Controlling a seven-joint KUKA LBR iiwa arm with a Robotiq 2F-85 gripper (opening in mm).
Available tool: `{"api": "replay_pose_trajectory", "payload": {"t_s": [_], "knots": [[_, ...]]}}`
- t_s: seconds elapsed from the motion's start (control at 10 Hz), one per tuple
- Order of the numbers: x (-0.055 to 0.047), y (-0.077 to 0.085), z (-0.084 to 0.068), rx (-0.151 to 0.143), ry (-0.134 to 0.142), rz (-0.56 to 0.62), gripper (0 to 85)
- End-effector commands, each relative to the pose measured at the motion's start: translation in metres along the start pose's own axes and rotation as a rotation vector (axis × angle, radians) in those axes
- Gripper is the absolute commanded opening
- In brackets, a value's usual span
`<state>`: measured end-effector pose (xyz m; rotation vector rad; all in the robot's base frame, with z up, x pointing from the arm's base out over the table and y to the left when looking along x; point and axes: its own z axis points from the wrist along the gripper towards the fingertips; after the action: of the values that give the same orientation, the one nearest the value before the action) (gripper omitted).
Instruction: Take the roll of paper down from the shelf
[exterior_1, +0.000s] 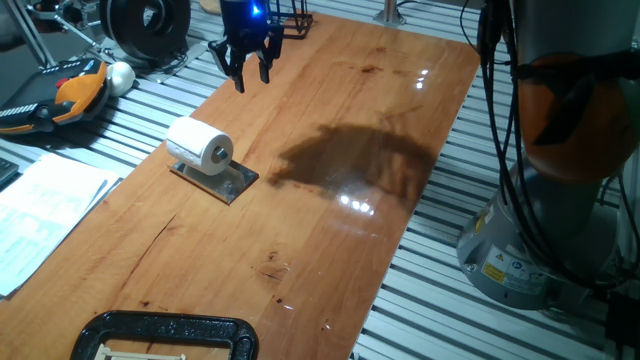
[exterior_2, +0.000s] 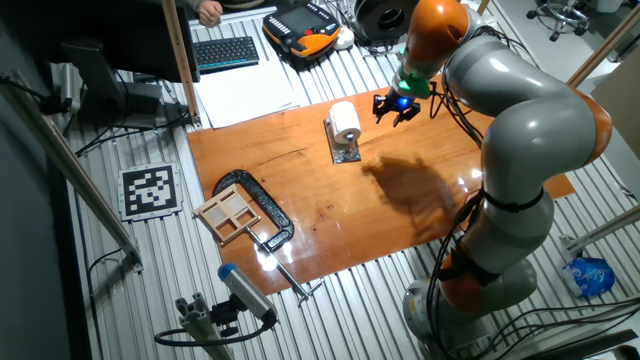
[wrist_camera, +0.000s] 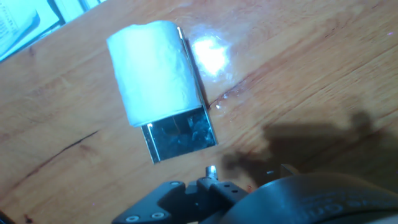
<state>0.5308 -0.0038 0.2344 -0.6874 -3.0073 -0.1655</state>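
Black clamp nearest lens, at near table edge. Gripper hovering above far end of wooden table, fingers slightly spread, holding nothing. Well apart from it: roll of paper, lying on its side on the shelf, core facing the arm's base. Best approach, by judgement: descend over roll, straddle its curved sides, pinch gently, lift clear without dragging plate.

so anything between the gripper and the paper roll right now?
Nothing. In one fixed view, only bare wooden tabletop separates the gripper from the roll of paper lying on the shelf. The other fixed view agrees.
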Motion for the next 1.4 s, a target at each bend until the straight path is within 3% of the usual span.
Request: {"api": "replay_pose_trajectory", "payload": {"t_s": [0.0, 0.2, 0.5, 0.7, 0.9, 1.0, 1.1, 1.3], "knots": [[-0.0001, 0.0002, 0.0013, 0.002, 0.001, 0.002, 51.0], [-0.0002, 0.0002, 0.0031, 0.011, -0.005, 0.001, 51.0], [-0.0008, 0.0002, 0.0019, 0.047, -0.039, -0.015, 51.0], [-0.0008, 0.0002, 0.0019, 0.024, -0.053, -0.049, 51.0], [-0.0008, 0.0002, 0.0019, 0.047, -0.063, -0.088, 51.0], [-0.0008, 0.0002, 0.0019, 0.06, -0.066, -0.106, 68.0], [-0.0008, 0.0002, 0.0019, 0.034, -0.044, -0.101, 51.0], [-0.0008, 0.0002, 0.0019, 0.02, -0.034, -0.123, 51.0]]}}
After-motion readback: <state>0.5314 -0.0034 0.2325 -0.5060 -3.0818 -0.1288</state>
